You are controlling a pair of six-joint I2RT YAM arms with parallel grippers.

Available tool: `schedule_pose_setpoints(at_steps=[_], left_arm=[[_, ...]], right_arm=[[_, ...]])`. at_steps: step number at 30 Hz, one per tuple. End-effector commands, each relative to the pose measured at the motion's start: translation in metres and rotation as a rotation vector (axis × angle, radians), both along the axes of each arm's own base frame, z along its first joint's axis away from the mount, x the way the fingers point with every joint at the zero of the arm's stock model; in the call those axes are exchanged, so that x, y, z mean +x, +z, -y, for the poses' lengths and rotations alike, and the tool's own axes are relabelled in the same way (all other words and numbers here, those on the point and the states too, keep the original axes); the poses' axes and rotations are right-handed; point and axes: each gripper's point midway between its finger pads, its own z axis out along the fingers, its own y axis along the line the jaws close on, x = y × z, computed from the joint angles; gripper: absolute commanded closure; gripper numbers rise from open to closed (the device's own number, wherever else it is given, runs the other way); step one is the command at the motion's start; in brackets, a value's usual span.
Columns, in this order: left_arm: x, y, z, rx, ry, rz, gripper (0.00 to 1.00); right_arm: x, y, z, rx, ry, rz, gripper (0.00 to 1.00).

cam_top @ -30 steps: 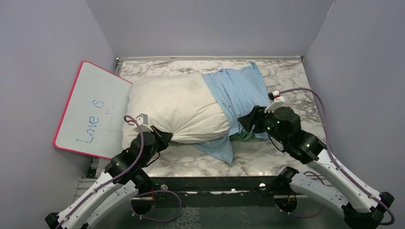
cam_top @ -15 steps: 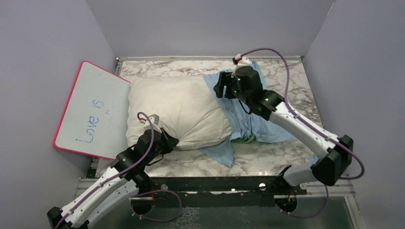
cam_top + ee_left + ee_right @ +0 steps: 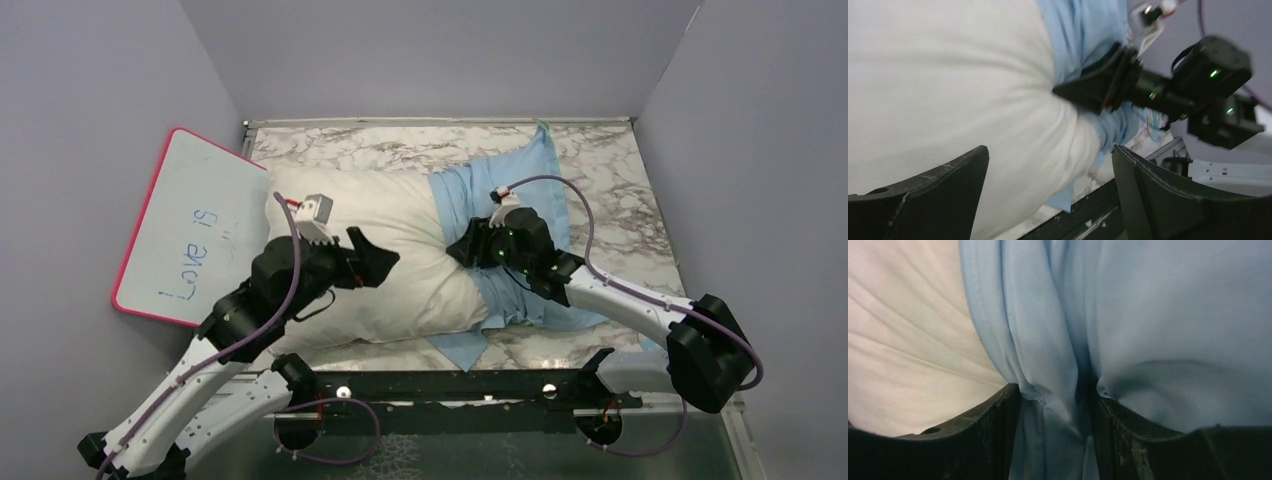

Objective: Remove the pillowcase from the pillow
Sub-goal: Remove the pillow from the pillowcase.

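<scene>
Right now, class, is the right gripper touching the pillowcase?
Touching. The right wrist view shows a fold of the pillowcase bunched inside the right gripper, pressed against both its fingers.

From my end: left arm [image 3: 195, 395] & right arm [image 3: 625, 297] both have white hard-shell lower links w/ matte black joints & wrist housings. A thin purple cable [image 3: 297, 270] runs along ea. arm. A small white connector block w/ red tip [image 3: 503, 194] tops ea. wrist. Green LEDs [image 3: 1214, 73] glow on R wrist. Left gripper [image 3: 1048, 155] & right gripper [image 3: 1055, 395]: black wedge-shaped fingers [image 3: 983, 440], scuffed edges, small round hole near one base.
</scene>
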Motion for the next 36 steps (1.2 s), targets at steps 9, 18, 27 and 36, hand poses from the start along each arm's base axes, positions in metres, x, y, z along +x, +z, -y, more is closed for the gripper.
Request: schedule_pose_setpoints(at_steps=[9,18,27,36], left_arm=[[0.170,0.038,0.033,0.480,0.126,0.161,0.01],[0.182,-0.076,0.016,0.364,0.092,-0.077,0.12],[0.110,-0.087,-0.001,0.126,0.132,-0.001,1.00],[0.063,-0.063,0.004,-0.016,0.038,0.105,1.00]], right_arm=[[-0.127,-0.136,0.039,-0.088,0.083,-0.542,0.47],[-0.127,-0.119,0.041,-0.057,0.084,-0.500,0.47],[-0.070,0.037,0.033,0.031,0.049,-0.081,0.37],[0.022,0.209,0.106,-0.125,-0.446,0.384,0.16]])
